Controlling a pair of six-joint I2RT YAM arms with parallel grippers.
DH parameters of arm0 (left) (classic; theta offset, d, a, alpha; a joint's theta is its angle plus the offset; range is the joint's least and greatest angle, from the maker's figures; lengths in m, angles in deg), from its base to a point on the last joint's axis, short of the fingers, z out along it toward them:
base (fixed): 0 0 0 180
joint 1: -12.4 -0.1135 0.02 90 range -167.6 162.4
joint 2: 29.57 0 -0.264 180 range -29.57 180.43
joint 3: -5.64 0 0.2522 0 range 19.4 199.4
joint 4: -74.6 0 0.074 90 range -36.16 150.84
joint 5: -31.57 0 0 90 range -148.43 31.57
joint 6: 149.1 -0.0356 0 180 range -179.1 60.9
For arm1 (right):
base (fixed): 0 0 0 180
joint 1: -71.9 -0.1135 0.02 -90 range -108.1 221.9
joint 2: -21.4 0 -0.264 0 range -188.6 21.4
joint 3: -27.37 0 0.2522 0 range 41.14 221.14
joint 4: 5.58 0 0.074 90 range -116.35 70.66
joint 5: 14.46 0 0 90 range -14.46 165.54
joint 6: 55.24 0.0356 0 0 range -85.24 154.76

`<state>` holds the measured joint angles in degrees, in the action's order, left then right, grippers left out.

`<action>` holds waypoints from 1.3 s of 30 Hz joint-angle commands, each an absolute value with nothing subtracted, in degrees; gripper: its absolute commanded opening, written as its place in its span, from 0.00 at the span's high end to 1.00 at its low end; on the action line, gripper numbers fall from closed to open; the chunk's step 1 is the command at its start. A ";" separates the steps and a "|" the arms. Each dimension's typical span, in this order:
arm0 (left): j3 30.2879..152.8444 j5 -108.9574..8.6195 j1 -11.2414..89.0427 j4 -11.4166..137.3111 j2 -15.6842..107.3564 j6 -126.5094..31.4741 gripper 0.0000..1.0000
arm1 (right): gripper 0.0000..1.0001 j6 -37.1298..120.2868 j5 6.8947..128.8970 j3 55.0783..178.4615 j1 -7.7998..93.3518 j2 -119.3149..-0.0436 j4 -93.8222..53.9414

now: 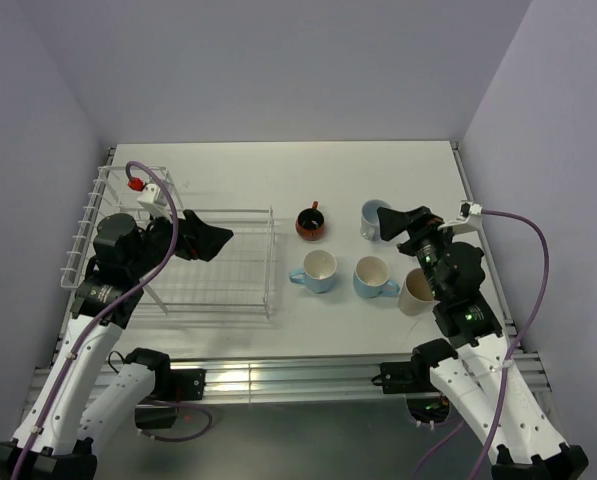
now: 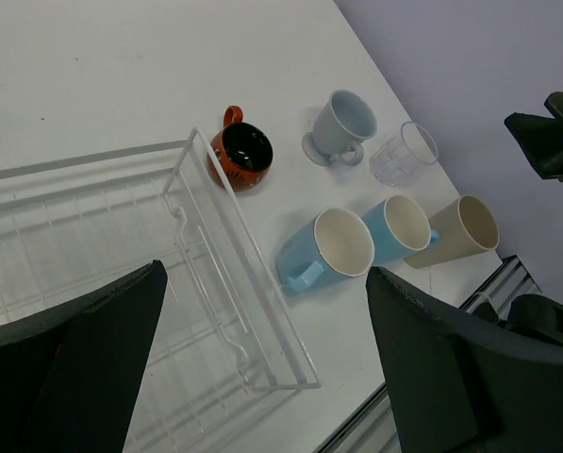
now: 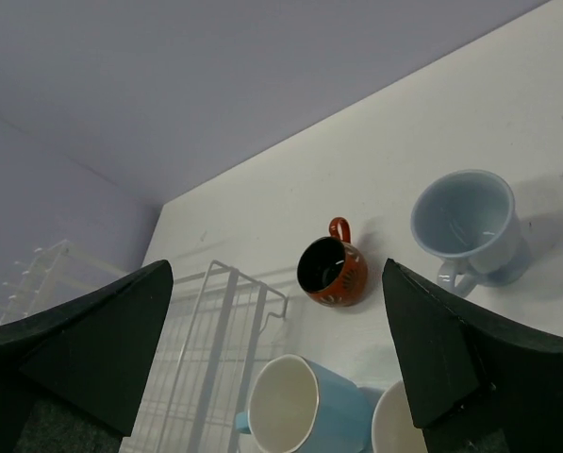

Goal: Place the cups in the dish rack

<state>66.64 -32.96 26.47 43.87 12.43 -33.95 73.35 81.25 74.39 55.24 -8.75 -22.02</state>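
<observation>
The white wire dish rack [image 1: 270, 265] stands at the left with no cup in it. The cups stand to its right: a red-orange one [image 1: 311, 222], a pale blue footed one [image 1: 374, 218], two light blue mugs, and a cream one [image 1: 415, 291]. My left gripper [image 1: 208, 240] hovers open and empty over the rack [image 2: 234, 215]. My right gripper [image 1: 396, 218] hovers open and empty above the footed cup [image 3: 468, 226]. The right wrist view also shows the red-orange cup [image 3: 331, 272] and a blue mug [image 3: 305, 411].
A small clear glass [image 2: 404, 153] stands beside the footed cup [image 2: 342, 127]; the right arm hides it in the top view. Lilac walls close the table at the back and both sides. A metal rail [image 1: 278, 380] runs along the near edge.
</observation>
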 commanded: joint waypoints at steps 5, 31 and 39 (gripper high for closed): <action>67.12 -31.97 26.82 45.90 12.53 -34.23 0.06 | 0.00 70.63 85.91 79.71 55.56 -10.24 -26.29; 67.30 -33.47 27.43 45.29 13.58 -34.22 0.06 | 0.19 62.54 79.74 85.87 46.61 -24.28 -31.38; 67.21 -34.26 27.52 44.94 13.67 -34.14 0.06 | 0.28 58.59 90.65 89.82 30.18 -34.39 -33.58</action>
